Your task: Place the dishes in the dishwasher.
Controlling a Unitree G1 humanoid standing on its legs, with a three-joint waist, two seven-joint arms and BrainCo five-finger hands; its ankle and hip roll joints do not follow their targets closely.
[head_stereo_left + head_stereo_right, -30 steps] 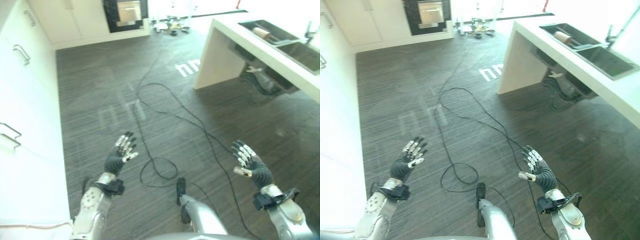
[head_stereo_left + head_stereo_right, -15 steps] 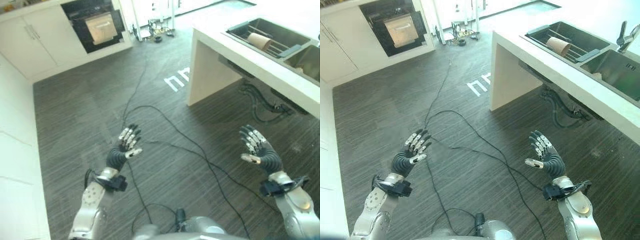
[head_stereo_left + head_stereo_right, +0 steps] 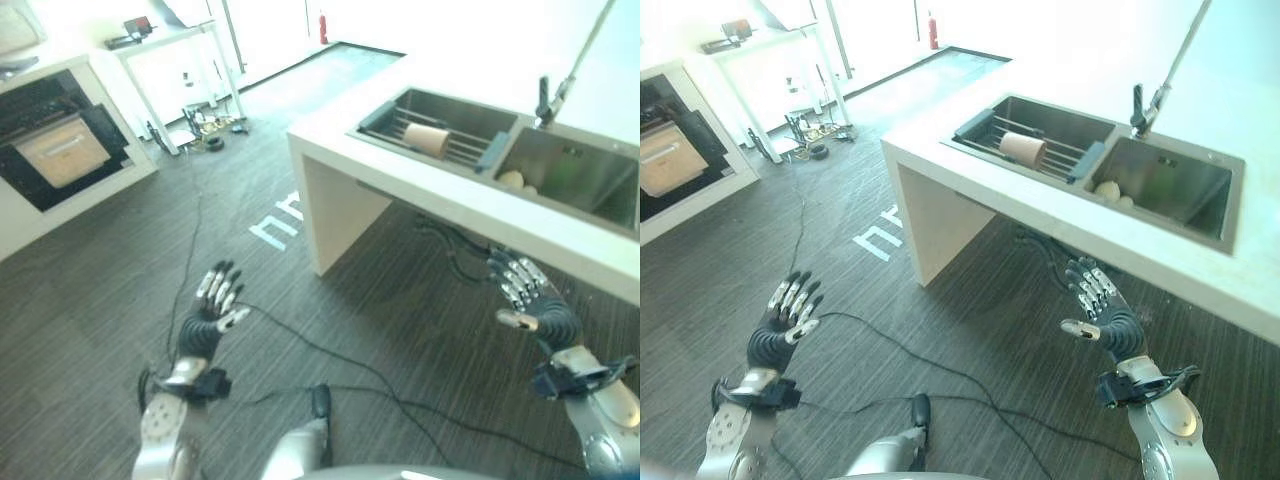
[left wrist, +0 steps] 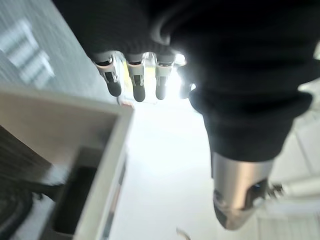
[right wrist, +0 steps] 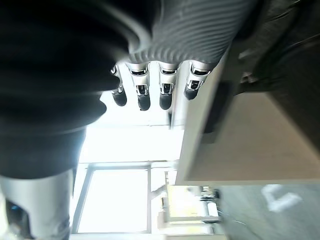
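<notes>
As the head camera swung from the oven wall toward the sink [image 3: 1160, 185], both hands, the left hand [image 3: 208, 318] and right hand [image 3: 1102, 312], stayed raised with fingers spread, holding nothing. A cup [image 3: 1021, 149] lay on the rack [image 3: 1060, 155] in the surface [image 3: 970, 170], not yet reached.

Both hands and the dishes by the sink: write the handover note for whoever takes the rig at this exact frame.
Left hand: open, empty, raised over the dark floor.
Right hand: open, empty, raised in front of the white counter.
Dishes: a tan cup lies on its side on the rack in the sink's left basin; pale round items, too small to identify, sit in the right basin.
Done: nothing picked up yet.
Left: reach the sink, take the dishes, load them. I can't make out a dishwasher from here.
</notes>
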